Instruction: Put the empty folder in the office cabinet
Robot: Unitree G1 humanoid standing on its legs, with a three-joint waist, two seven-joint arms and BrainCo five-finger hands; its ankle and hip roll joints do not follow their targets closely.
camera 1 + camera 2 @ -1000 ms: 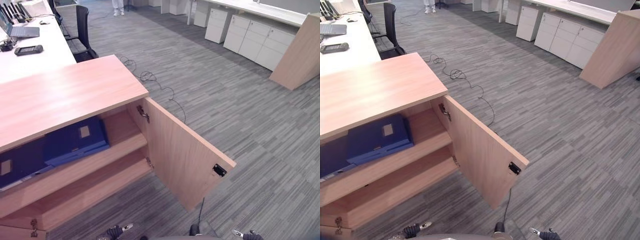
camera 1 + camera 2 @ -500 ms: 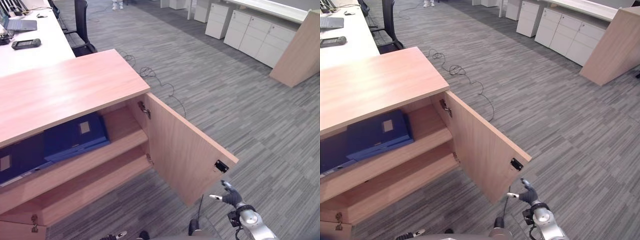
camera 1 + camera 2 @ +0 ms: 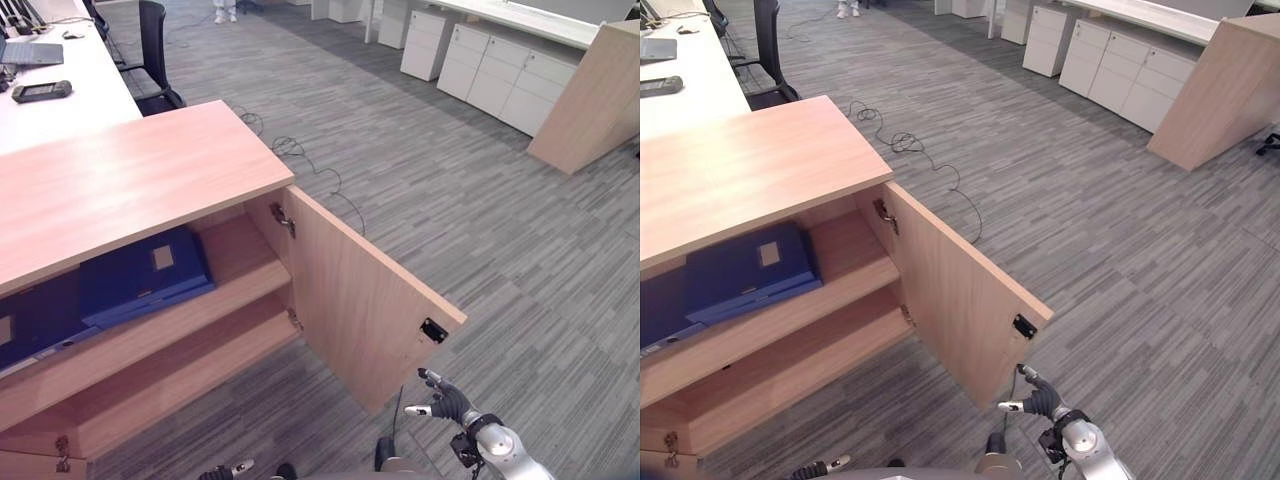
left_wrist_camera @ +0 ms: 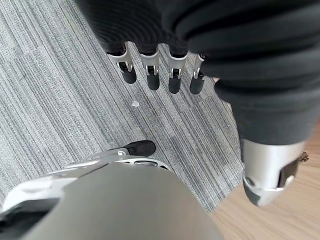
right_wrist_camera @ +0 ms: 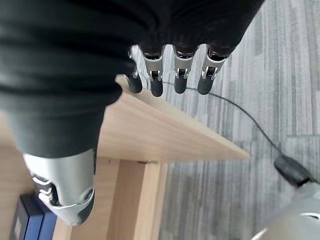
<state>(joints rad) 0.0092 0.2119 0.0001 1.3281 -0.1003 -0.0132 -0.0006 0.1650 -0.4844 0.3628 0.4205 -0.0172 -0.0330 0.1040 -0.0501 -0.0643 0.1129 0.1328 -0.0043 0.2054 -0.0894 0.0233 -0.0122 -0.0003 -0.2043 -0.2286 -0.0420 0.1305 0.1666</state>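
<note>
Below the free edge of the open cabinet door (image 3: 375,310), the right robot hand (image 3: 445,404) has come up into the head views, where a second ago it barely showed at the bottom margin. Since half a second ago it has dipped a little and sits just under the door's latch corner, near the black catch (image 3: 434,330), not touching the wood as far as can be told. Fingers loosely extended, holding nothing; the right wrist view shows them straight in a row (image 5: 169,80) above the door's top edge.

Left robot hand (image 4: 160,75): relaxed, fingers straight, empty, hanging over the grey carpet (image 3: 480,200) close to the cabinet's wooden base.

Blue folder (image 3: 145,275): lying flat on the upper shelf (image 3: 240,270) of the office cabinet (image 3: 130,180), inside the open bay, left of the door hinge (image 3: 284,222). A second dark blue folder (image 3: 35,325) lies farther left on the same shelf, partly under the first. Lower shelf bare where visible.

Reading: placement looks done, since the folder is inside and both hands are free. The right arm's rise toward the door suggests the closing step is next; the hand would need to get behind the door's outer face and push it toward the open bay. Risk: fingertips catching on the catch or the door edge.
</note>
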